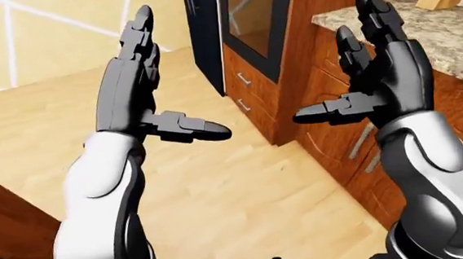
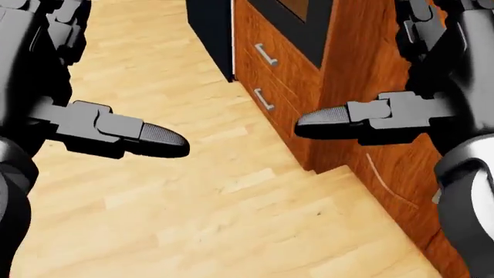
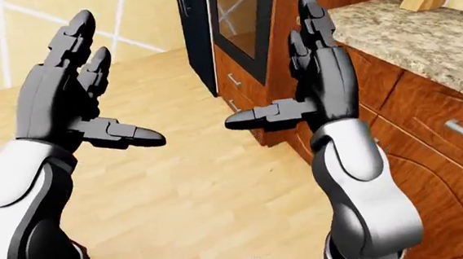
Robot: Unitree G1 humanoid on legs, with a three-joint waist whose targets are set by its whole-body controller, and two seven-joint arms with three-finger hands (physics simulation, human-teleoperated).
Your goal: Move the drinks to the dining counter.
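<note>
Bright, even sim lighting; sharp, w/ soft shadows.
</note>
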